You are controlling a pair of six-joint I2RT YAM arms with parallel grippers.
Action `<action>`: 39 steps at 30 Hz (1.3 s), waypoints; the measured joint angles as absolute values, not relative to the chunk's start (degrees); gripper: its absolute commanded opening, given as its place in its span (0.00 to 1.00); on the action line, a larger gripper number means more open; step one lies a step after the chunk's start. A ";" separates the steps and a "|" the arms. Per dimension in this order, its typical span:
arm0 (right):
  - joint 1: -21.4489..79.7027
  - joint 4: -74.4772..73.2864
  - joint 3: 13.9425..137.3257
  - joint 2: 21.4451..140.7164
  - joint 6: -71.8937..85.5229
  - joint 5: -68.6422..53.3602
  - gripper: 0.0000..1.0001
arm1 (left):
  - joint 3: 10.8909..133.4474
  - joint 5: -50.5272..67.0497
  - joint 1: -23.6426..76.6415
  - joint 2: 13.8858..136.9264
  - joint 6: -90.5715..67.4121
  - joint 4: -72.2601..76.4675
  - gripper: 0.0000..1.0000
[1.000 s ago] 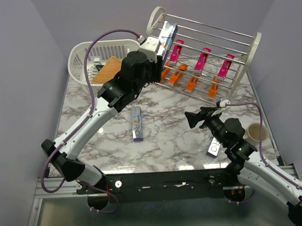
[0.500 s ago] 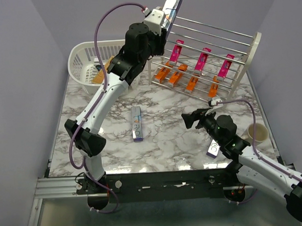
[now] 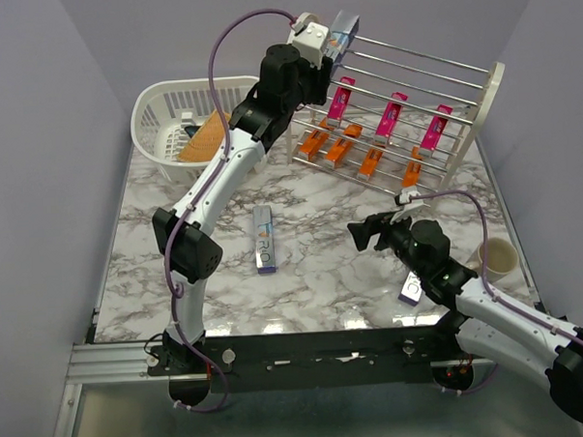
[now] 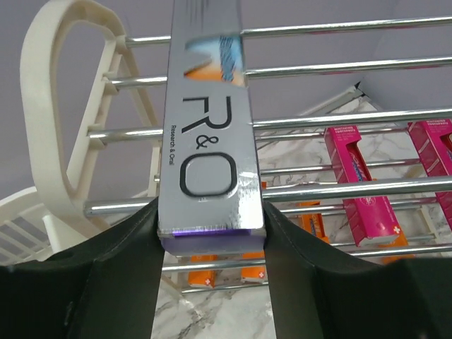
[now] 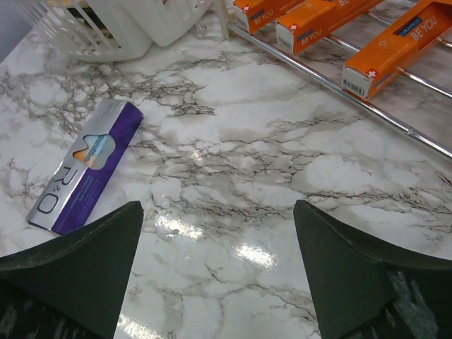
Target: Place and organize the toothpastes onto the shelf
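My left gripper (image 3: 330, 41) is shut on a silver toothpaste carton (image 4: 208, 141) with a purple end, held high against the top rods at the left end of the cream shelf (image 3: 490, 82). Orange cartons (image 3: 342, 149) lie on the lowest tier and pink cartons (image 3: 392, 115) on the tier above, also showing in the left wrist view (image 4: 360, 187). A second silver carton (image 3: 263, 238) lies flat on the marble, seen too in the right wrist view (image 5: 85, 166). A third one (image 3: 412, 287) lies beside my right arm. My right gripper (image 3: 365, 233) is open and empty above the marble (image 5: 217, 208).
A white slotted basket (image 3: 156, 113) holding a tan woven cone (image 3: 206, 135) stands at the back left, next to the shelf. A paper cup (image 3: 496, 256) stands at the right edge. Grey walls close in on three sides.
My left arm has moved the silver carton back and slightly to the right, from the shelf's left end frame to its top rods. My right gripper has shifted slightly left, still open.
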State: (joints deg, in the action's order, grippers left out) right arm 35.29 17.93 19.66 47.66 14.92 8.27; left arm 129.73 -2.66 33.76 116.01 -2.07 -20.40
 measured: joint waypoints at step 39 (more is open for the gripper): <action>35.27 17.91 21.32 50.72 14.39 8.01 0.95 | 131.46 -2.20 32.95 120.03 -5.23 -8.69 0.79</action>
State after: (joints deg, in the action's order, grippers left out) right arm 35.27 17.91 21.32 50.72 14.39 8.01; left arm 131.46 -2.20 32.95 120.03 -5.23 -8.69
